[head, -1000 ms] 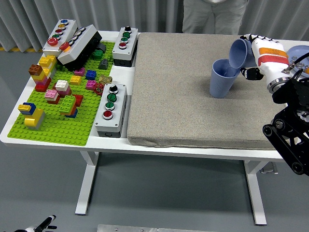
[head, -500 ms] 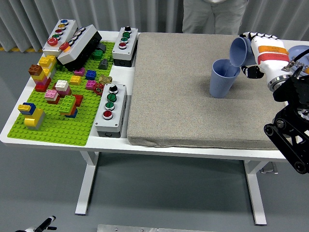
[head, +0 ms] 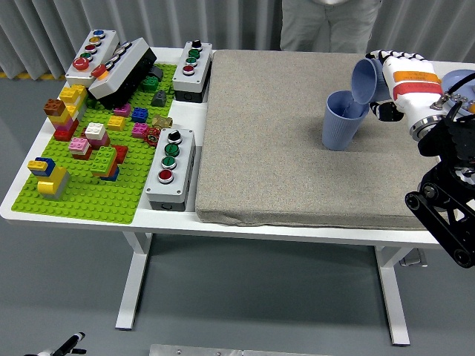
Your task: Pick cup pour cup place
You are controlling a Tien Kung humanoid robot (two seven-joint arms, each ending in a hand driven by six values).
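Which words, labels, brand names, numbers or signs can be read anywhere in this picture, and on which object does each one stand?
None can be read.
Button boxes: coloured buttons only; any lettering is too small to tell.
The two blue cups, the held cup and the standing cup: no print visible.
Right robot hand: orange bands, no legible text.
Green brick baseplate and grey mat: no markings visible.

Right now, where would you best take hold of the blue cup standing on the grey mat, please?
Grip the standing cup around its side wall, probably from the left, fingers wrapping its middle. It stands upright and open-topped, and the right hand tilts the other cup over its rim, blocking the top and right.
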